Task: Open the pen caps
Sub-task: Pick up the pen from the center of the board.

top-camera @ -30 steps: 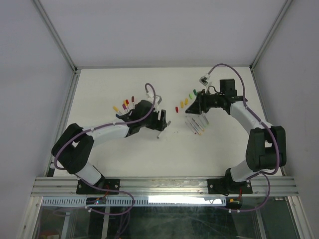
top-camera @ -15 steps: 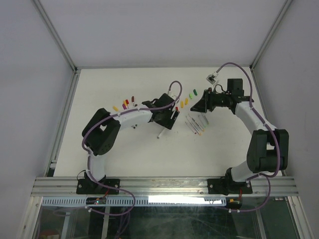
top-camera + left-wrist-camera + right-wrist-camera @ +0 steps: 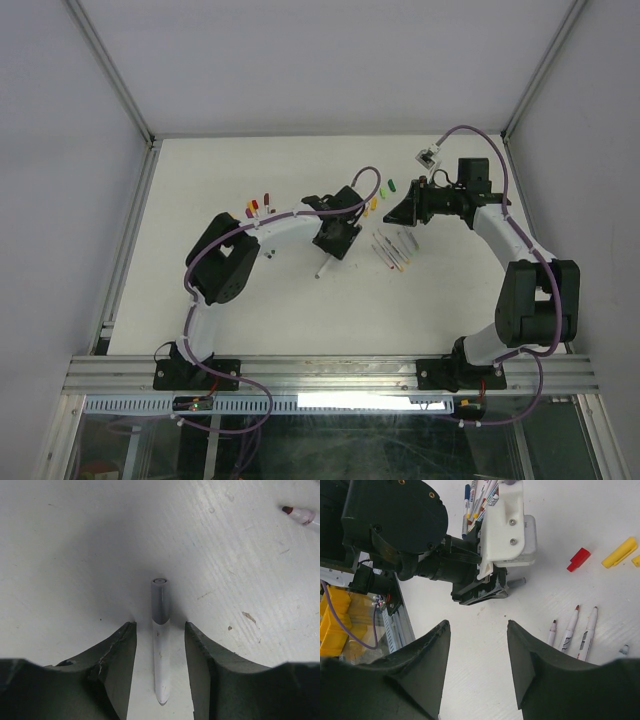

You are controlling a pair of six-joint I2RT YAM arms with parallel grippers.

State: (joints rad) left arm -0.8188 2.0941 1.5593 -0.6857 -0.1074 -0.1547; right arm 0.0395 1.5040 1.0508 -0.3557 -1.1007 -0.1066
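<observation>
2 clusters of caps (image 3: 258, 208) on table (image 3: 200, 180): 1 behind left forearm, other between grippers. Exact count unclear. Left gripper (image 3: 160, 626) low over table, jaws part-spread, straddling 1 pen (image 3: 160, 605) lying flat. Gap shows on each side, no grip. Pen's grey end points away from jaws. Right gripper (image 3: 479, 625) hangs near, jaws part-spread, empty. Red cap (image 3: 578, 560) and yellow cap (image 3: 619, 552) lie beyond it, past 3 uncapped pens (image 3: 570, 630).
</observation>
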